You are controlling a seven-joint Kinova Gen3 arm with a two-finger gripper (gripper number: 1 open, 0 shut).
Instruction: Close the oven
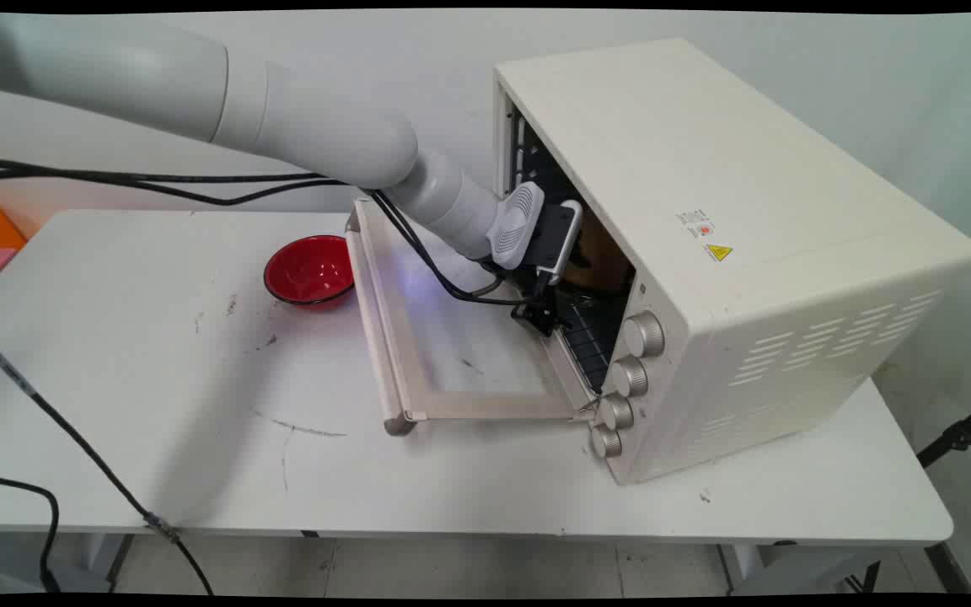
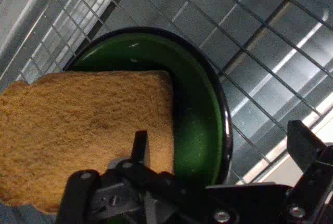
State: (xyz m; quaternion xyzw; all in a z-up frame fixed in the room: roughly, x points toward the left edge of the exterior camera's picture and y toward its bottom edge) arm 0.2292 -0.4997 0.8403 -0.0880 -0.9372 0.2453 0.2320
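One slice of toast (image 2: 78, 141) — light, stiff, crumbly, best taken by its edge — lies in a green bowl (image 2: 200, 125) on the oven rack (image 2: 270, 42). End effector (image 2: 218, 154) hovers with fingers wide apart inside the oven (image 1: 705, 236); a red bowl (image 1: 310, 270) sits beyond the door (image 1: 418, 337), mid-desk (image 1: 157, 379).

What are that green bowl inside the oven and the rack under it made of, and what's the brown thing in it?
The green bowl looks like glossy enamel or glazed ceramic: it shines and has a dark rim. The rack looks like bare metal wire, thin shiny crossing bars. The brown thing is probably a slice of toast, with a porous crumb; it could be a foam replica.
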